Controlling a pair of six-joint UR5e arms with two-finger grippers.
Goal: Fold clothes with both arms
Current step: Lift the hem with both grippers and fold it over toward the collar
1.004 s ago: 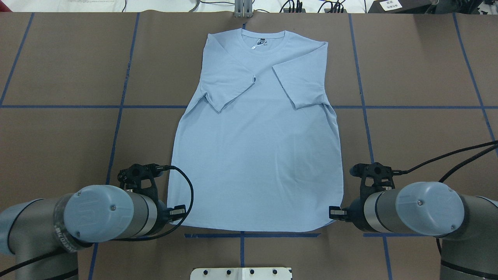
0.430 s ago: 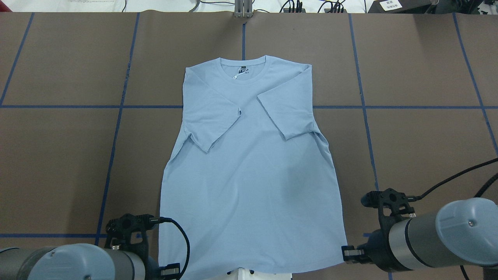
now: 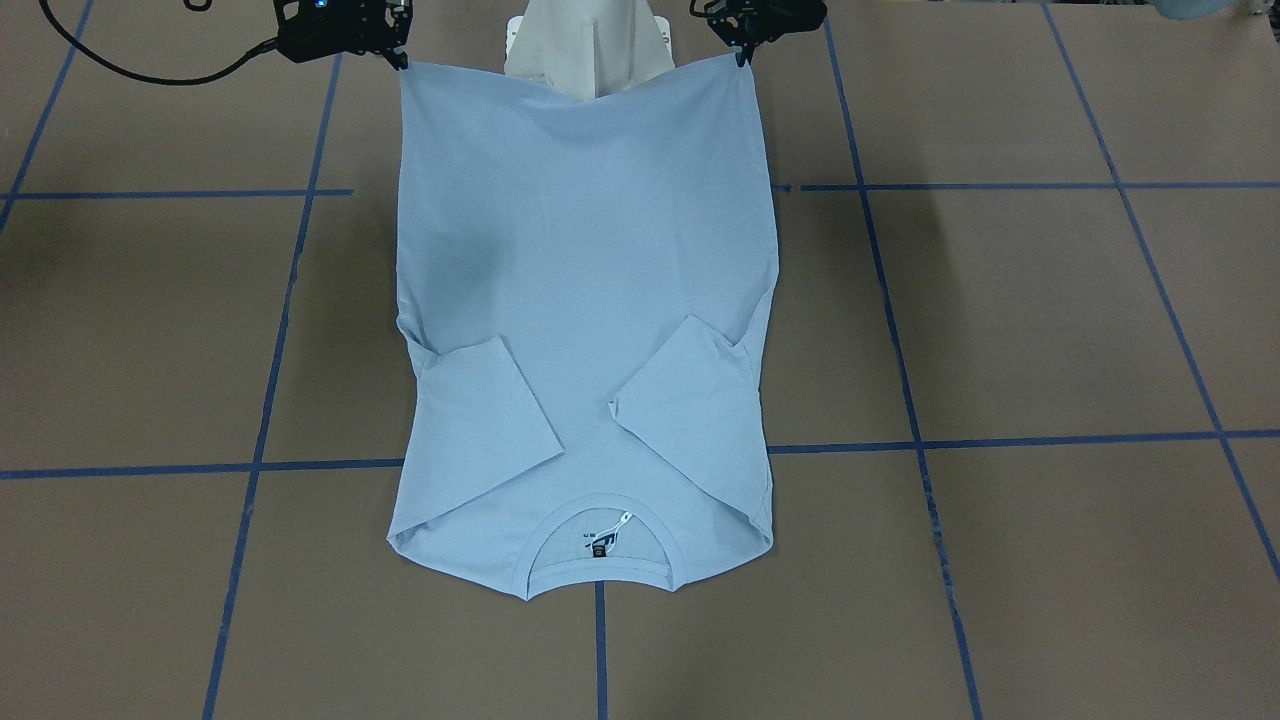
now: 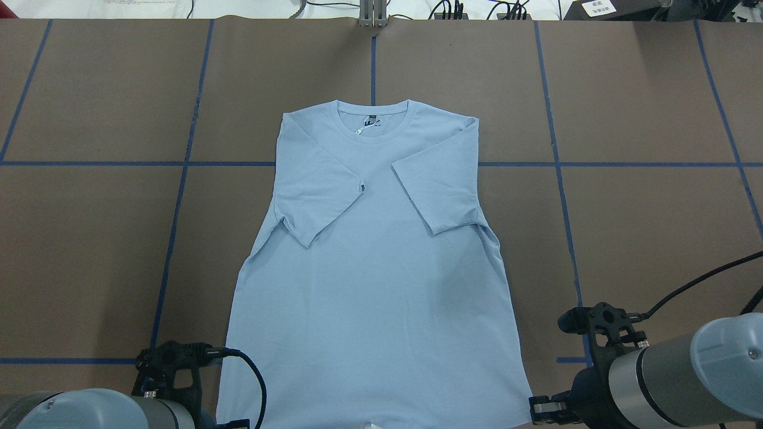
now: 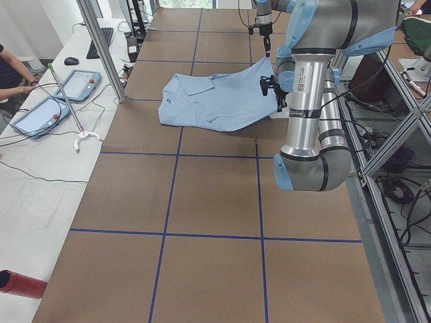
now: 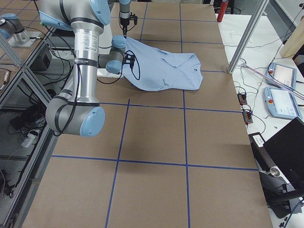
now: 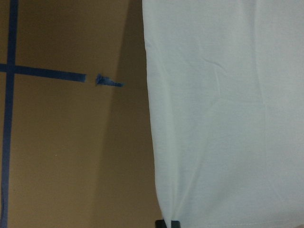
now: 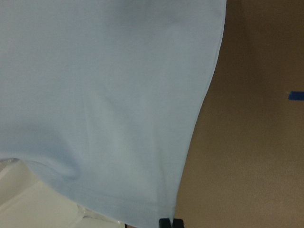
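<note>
The light blue T-shirt [image 4: 375, 286] lies flat on the brown table, collar and neck label [image 4: 369, 125] at the far end, both short sleeves folded in over the body. No print shows. My left gripper [image 3: 742, 58] is shut on one hem corner and my right gripper [image 3: 400, 60] is shut on the other, both near my base. The hem hangs stretched between them, lifted off the table. In the left wrist view the fingertips [image 7: 168, 223] pinch the shirt's [image 7: 223, 118] edge. The right wrist view shows the fingertips [image 8: 170, 222] clamping the cloth [image 8: 109, 95] in the same way.
The white pedestal base [image 3: 585, 45] sits under the raised hem. Blue tape lines [image 4: 179, 196] grid the brown table top. A metal post [image 5: 101, 50], tablets [image 5: 40, 114] and a person's forearm are beyond the far table edge.
Both grippers have pulled back toward my base with the hem corners, dragging the whole shirt along the table toward me. The collar has slid well away from the far edge.
</note>
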